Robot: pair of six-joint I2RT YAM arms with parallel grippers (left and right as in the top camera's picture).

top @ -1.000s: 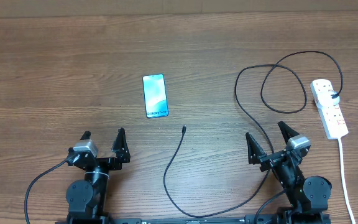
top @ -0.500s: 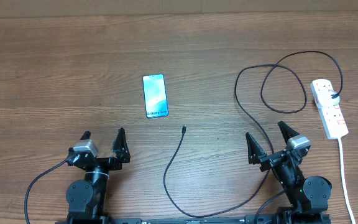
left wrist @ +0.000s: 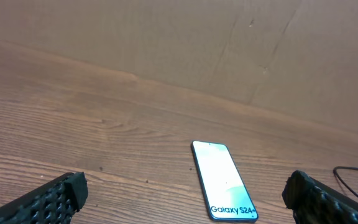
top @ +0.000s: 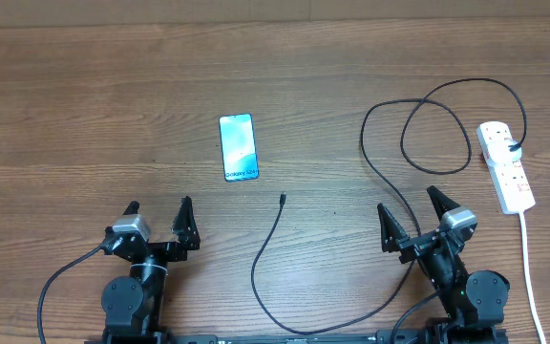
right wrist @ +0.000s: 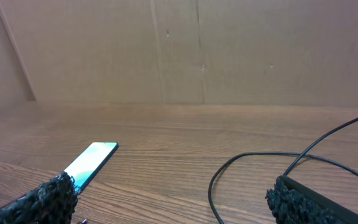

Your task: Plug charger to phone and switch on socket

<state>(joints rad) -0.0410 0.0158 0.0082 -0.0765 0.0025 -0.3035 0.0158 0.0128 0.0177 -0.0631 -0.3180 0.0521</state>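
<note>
The phone (top: pixel 239 146) lies flat on the table, screen lit, "Galaxy" text at its near end; it also shows in the left wrist view (left wrist: pixel 224 180) and the right wrist view (right wrist: pixel 92 160). The charger cable (top: pixel 273 239) runs from its connector tip (top: pixel 282 199), just right of and nearer than the phone, loops along the front edge and up to the black plug in the socket strip (top: pixel 505 166) at the right. The cable also shows in the right wrist view (right wrist: pixel 241 163). My left gripper (top: pixel 158 216) and right gripper (top: pixel 412 208) are open, empty, near the front edge.
The strip's white cord (top: pixel 530 277) runs down the right side to the front edge. A brown cardboard wall (right wrist: pixel 197 50) stands behind the wooden table (top: pixel 84 105).
</note>
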